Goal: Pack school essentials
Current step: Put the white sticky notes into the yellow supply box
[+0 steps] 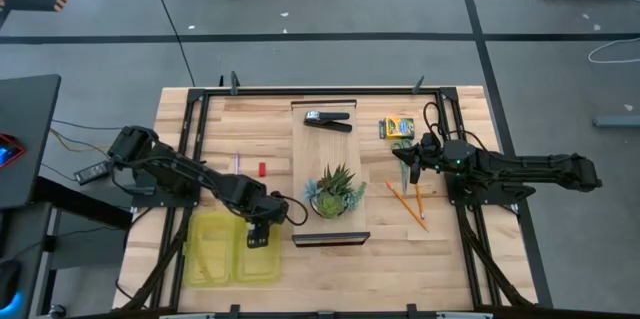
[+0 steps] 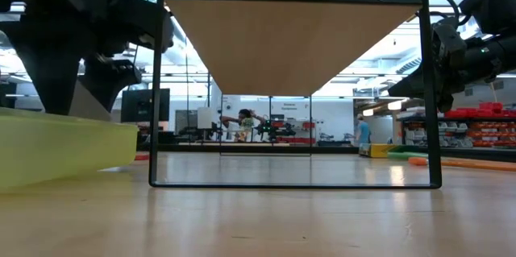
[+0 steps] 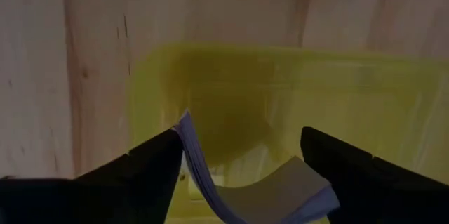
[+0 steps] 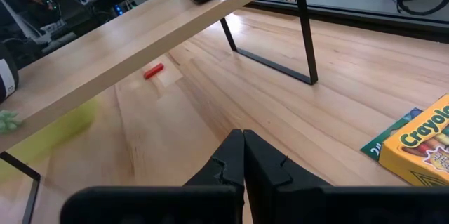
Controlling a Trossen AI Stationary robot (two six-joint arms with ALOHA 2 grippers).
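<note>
My left gripper [image 1: 256, 236] hangs over the right half of the yellow container [image 1: 212, 251] at the table's near left, with the pale blue note pad [image 3: 266, 192] between its fingers. My right gripper [image 4: 243, 155] is shut and empty, low over the table just near-side of the yellow-and-green crayon box [image 1: 397, 127], which lies flat and also shows in the right wrist view [image 4: 421, 140]. The tiny red piece [image 1: 262, 169] lies on the table left of the shelf. Thin orange pencils [image 1: 410, 204] lie on the table near my right gripper. My left gripper holds the note pad across its width between its two wide-set fingers: one edge [image 3: 185, 127] against one finger, the opposite corner [image 3: 328, 197] by the other. The fingers point down from above. The pad is bowed and tilted, clear of the container's floor [image 3: 302, 90].
A low wooden shelf [image 1: 330, 174] on a black frame stands mid-table. It carries the black stapler [image 1: 328, 119] and the spiky green plant [image 1: 335, 194]. Black rails [image 1: 190, 139] run along the table's left and right sides.
</note>
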